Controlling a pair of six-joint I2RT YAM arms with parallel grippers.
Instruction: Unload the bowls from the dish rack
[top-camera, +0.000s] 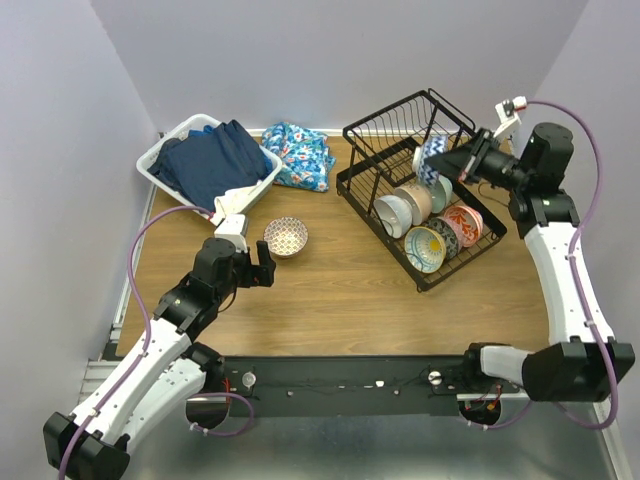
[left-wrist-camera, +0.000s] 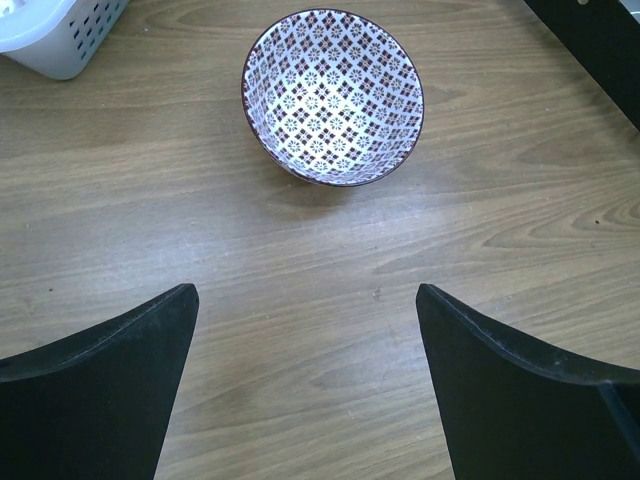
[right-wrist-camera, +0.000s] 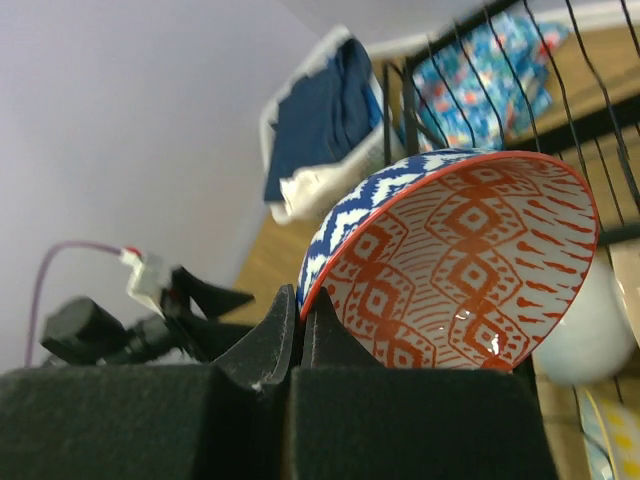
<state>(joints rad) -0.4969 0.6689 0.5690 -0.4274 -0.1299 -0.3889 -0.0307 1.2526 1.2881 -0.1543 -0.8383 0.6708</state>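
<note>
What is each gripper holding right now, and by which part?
Right gripper pinches the blue-and-red patterned bowl by its rim. Left gripper holds nothing.

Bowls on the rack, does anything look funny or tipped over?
The blue-and-white bowl hangs tipped on its side over the dish rack, pinched by its rim in the right gripper. Nothing looks spilled or broken.

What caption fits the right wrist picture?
The right fingers pinch the rim of a blue and red bowl.
</note>
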